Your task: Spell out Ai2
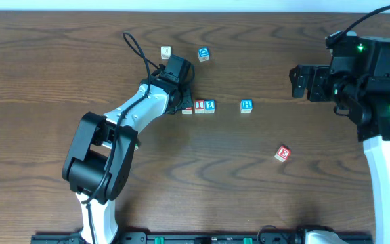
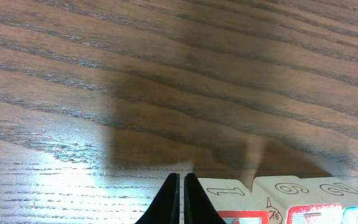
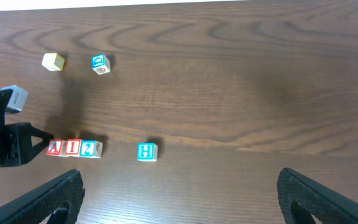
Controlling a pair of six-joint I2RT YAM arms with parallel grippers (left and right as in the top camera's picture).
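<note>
Pale cube (image 1: 166,51): far side of the table (image 1: 39,61), well apart from the word; a spare
Left claw (image 1: 180,103): pinched shut on nothing, tips low just left of the row; shut like this it would serve, by the look of it, as a blunt pusher for squaring cubes
A cube (image 3: 55,148): left end of the row, a small gap from its neighbour, partly covered by the claw in the overhead view
I cube (image 3: 73,147): middle, flush with the 2 cube only
Blue cube (image 1: 203,53): far side, unused
2 cube (image 3: 90,148): right end, blue-bordered, closing the word mid-table; the spelling looks done, bar perhaps a last nudge
H cube (image 1: 246,106): in line with the row but apart to its right, no part of it
Red-bordered stray (image 1: 282,154): nearer and further right, skewed, wrong letter
Right claw (image 1: 296,80): spread wide and empty, parked well right, clear of the work
</note>
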